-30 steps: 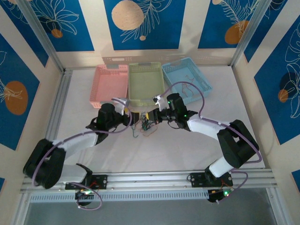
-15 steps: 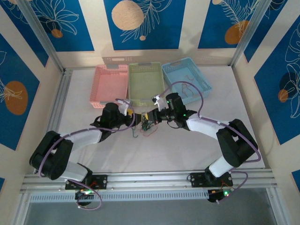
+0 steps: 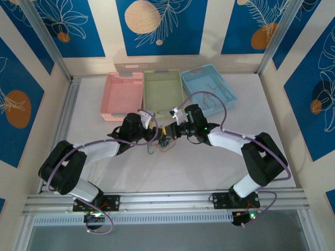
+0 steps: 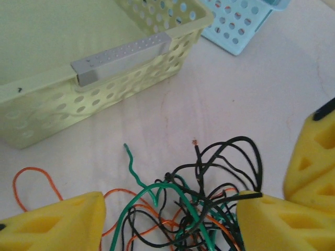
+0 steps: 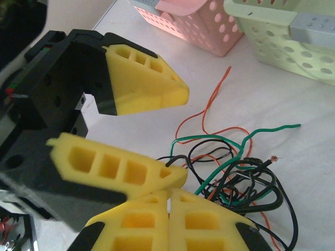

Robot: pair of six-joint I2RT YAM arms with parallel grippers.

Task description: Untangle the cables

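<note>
From above, the cables (image 3: 163, 141) lie as one small knot on the table (image 3: 209, 167), just in front of the green basket (image 3: 163, 91). The left gripper (image 3: 153, 134) and the right gripper (image 3: 169, 130) meet over it.

In the left wrist view, the left gripper's jaws stand wide with the knot between them.

In the right wrist view, the right gripper's pads (image 5: 141, 230) press together at the knot's edge; whether a wire is pinched I cannot tell.

I judge this to be the grasping step. Next, the left should close on one strand, then both pull apart gently.
</note>
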